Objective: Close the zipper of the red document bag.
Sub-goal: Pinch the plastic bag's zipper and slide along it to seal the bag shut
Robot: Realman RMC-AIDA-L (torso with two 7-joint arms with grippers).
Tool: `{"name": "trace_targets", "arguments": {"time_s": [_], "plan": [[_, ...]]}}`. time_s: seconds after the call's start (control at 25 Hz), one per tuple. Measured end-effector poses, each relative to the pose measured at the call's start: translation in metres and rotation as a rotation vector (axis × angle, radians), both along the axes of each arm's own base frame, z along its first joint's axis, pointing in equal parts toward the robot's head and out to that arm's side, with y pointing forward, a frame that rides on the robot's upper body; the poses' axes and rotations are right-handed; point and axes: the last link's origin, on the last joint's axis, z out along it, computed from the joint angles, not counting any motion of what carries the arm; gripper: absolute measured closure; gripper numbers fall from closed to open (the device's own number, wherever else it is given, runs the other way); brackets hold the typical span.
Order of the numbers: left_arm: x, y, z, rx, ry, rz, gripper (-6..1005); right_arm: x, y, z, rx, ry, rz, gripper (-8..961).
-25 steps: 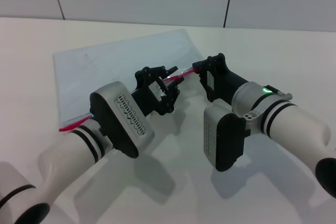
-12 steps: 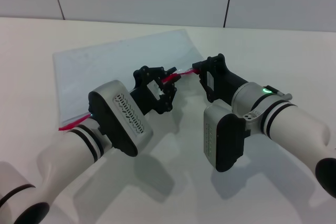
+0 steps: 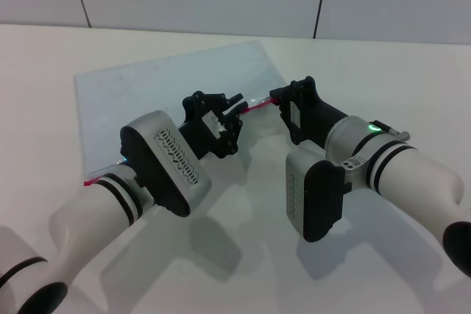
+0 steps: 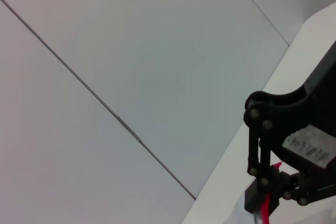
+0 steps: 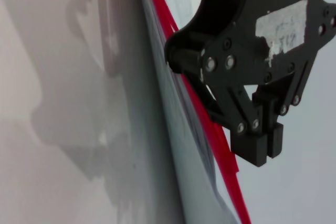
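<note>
the red document bag [image 3: 165, 93] lies flat on the white tabletop [image 3: 412, 79], toward the robot's left of centre, with the zipper [image 3: 254, 104] running along its near edge; in the head view most of that red strip is hidden behind the two arms, showing only as a short stretch between the grippers and a bit near the left forearm [image 3: 92, 180]; the left gripper [image 3: 229, 118] sits over the middle of the zipper edge, its jaws drawn together around the red strip, though the dark linkage hides the actual contact; the right gripper [image 3: 278, 98] is at the bag's right end of the same edge, its jaws closed on the strip.

the right wrist view gives what the head view lacks: a long run of the zipper [image 5: 210, 129] as a bright red band beside the pale bag surface [image 5: 184, 145], with a black gripper [image 5: 261, 148] above it, its two finger blocks pressed together; which arm it belongs to is not clear; the left wrist view shows mostly wall [image 4: 131, 66], plus a black gripper [image 4: 268, 195] at the edge with a sliver of red [image 4: 270, 203] at its tip, cut off by the frame.
</note>
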Motion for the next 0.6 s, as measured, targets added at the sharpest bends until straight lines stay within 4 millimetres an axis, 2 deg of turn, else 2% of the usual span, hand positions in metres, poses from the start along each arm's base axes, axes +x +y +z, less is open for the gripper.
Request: {"name": "trace_targets", "arguments": {"time_s": [0.44,0.6], "plan": [[0.0042,-0.0062,-0.0062,-0.034,0.017,-0.043,891,0.001,0.0004,0.0004,0.0,0.001,-0.005,938],[0.0037,-0.0063,-0.0058,-0.032,0.014,-0.041,804,0.001,0.0004,0.0004,0.001,0.001,-0.006,938]]}}
